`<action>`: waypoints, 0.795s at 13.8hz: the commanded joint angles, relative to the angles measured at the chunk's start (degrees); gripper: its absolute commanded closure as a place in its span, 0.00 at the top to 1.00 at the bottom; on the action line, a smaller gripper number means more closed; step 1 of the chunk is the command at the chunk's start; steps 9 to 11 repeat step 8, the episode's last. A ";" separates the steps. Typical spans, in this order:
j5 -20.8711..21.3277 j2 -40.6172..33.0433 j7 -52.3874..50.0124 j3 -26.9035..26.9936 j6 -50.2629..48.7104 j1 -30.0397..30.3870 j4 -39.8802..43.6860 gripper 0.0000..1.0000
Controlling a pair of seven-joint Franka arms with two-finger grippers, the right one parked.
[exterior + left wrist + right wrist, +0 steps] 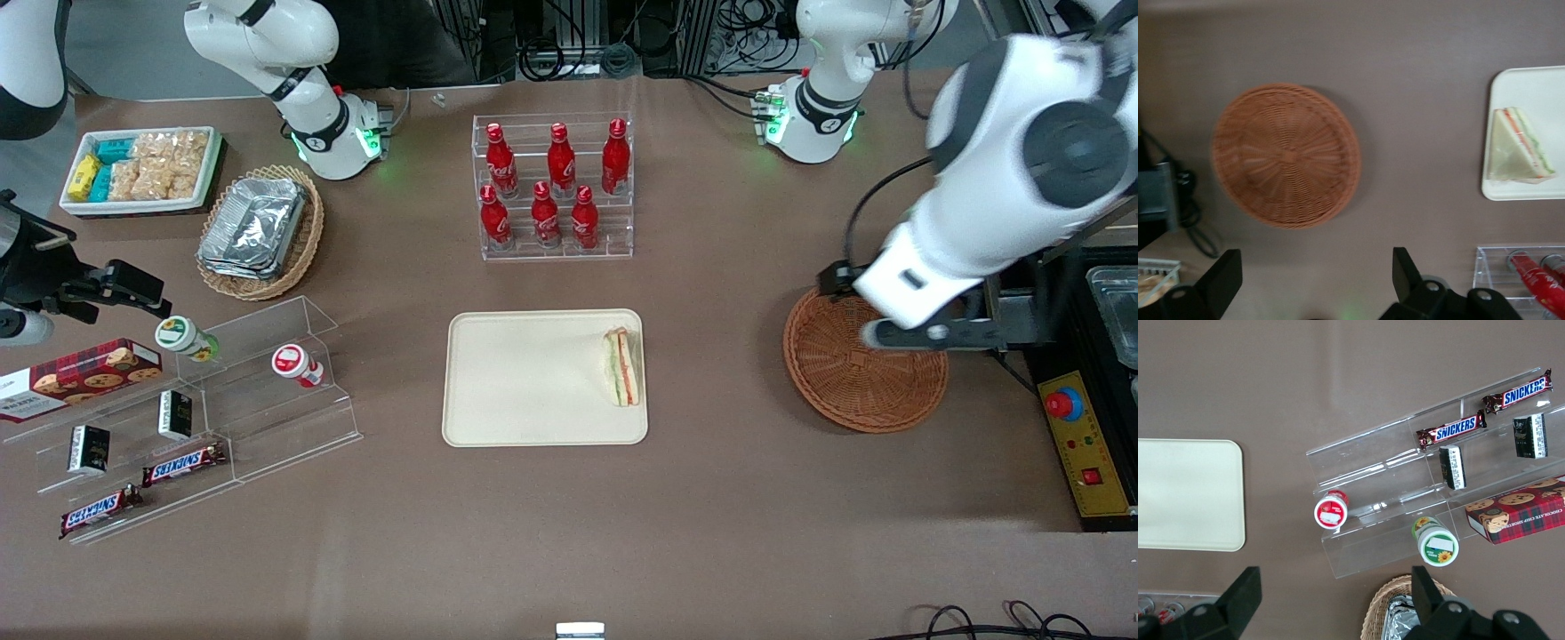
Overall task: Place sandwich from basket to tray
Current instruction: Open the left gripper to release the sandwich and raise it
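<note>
The sandwich (622, 366) (1519, 147) lies on the cream tray (533, 382) (1538, 87), near the tray's edge toward the working arm's end. The round reddish-brown basket (853, 391) (1286, 155) holds nothing. My gripper (916, 336) (1315, 277) hangs high over the basket's rim, well above the table. It is open, its two black fingers (1405, 267) spread wide with only bare table showing between them.
A clear rack of red bottles (556, 187) (1531, 273) stands farther from the front camera than the tray. A yellow control box (1080, 444) with a red button sits beside the basket. A foil-filled tan basket (262, 231), a snack tray (142, 169) and an acrylic shelf (204, 418) lie toward the parked arm's end.
</note>
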 commanded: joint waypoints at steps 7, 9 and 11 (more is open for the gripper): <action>-6.65 -9.80 10.65 13.73 -3.91 -1.94 -5.05 1.00; -6.65 -9.54 10.38 13.65 -3.91 -2.46 -4.97 1.00; -6.65 -9.54 10.38 13.65 -3.91 -2.46 -4.97 1.00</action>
